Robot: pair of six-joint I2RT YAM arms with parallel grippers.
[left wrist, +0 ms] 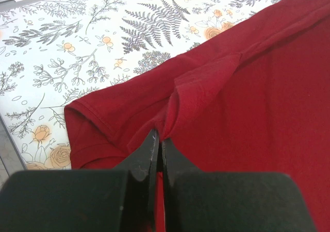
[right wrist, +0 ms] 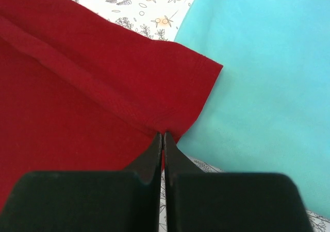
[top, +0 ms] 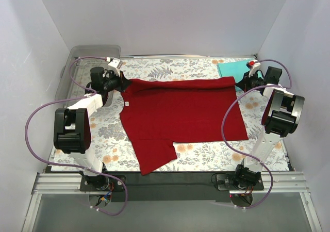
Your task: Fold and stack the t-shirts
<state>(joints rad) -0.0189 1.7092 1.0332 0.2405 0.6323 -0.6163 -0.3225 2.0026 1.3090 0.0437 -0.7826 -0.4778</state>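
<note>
The dark red t-shirt [top: 180, 113] lies spread across the floral table, one sleeve reaching toward the near edge. My left gripper [top: 121, 81] is shut on the red t-shirt [left wrist: 247, 103] at its far left edge, pinching a raised fold of cloth. My right gripper [top: 240, 82] is shut on the red t-shirt [right wrist: 77, 98] at its far right corner. The teal t-shirt [top: 234, 67] lies folded flat at the far right; in the right wrist view it [right wrist: 263, 72] lies just beside and partly under the red corner.
A clear plastic tray [top: 77, 72] stands at the far left, behind my left arm. White walls close in the table on three sides. The floral tablecloth [top: 211, 152] shows bare along the near edge and far middle.
</note>
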